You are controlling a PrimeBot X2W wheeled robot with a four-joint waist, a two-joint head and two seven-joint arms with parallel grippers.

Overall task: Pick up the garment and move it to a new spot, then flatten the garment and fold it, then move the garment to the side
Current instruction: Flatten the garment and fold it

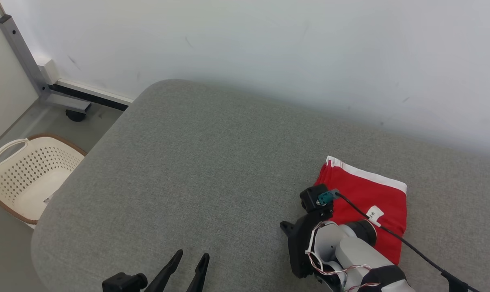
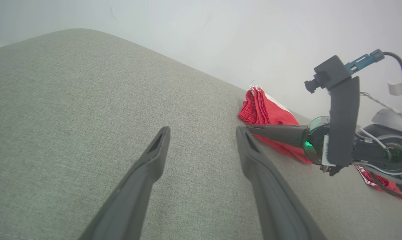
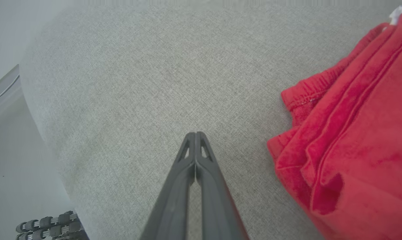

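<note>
seemingly near done: the red garment (image 1: 362, 194) lies folded at the right of the grey padded surface (image 1: 212, 162). right hand (image 3: 195, 135), fingers together and empty, sits just beside it; left hand (image 1: 192, 254) apart, well away. little seems left.

Folded red garment (image 1: 378, 192) is lying on grey cushion (image 1: 212, 162), right side, toward its back edge. Pale right arm (image 1: 350, 251) is reaching over cushion's near-right part. Dark left gripper (image 1: 190, 259), fingers parted, is hovering at cushion's near edge. Cream basket (image 1: 29, 178) is sitting off cushion's left edge.
</note>
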